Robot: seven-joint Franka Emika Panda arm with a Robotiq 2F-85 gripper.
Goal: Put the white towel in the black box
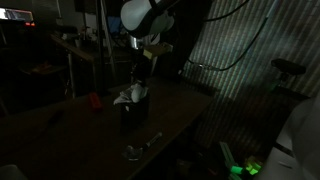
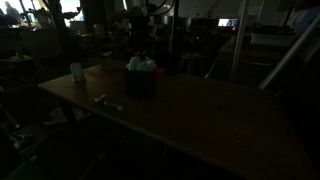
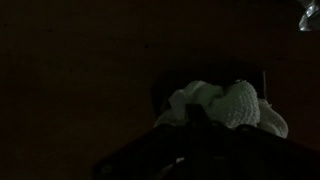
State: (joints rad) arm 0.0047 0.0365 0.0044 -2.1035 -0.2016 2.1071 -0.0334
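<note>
Because the room is very dark, only the pale things read clearly: the white towel [image 1: 127,97] sits bunched in the mouth of the black box [image 1: 135,115], just left of centre in an exterior view, its folds heaped above the rim rather than sunk inside. The box stands on the desk [image 1: 60,125], with a small metallic object [image 1: 140,148] lying toward the lower edge of the frame and a small red object [image 1: 95,99] to the left, both apart from it. The arm reaches in from the top centre, and the jaws are clenched tight right above the heap; the pictures are too dim to show whether a fold is pinched between them. In the wrist view the towel [image 3: 225,105] is a crumpled, ribbed mound right of centre, low in the frame. It looks light, limp and soft: unlikely to slip from a pinch, but apt to drape, puff up and hang over a side. The best hold, I judge, is the topmost fold near the middle of the heap, so loose corners trail inward; a downward press would tuck in the rest.
</note>
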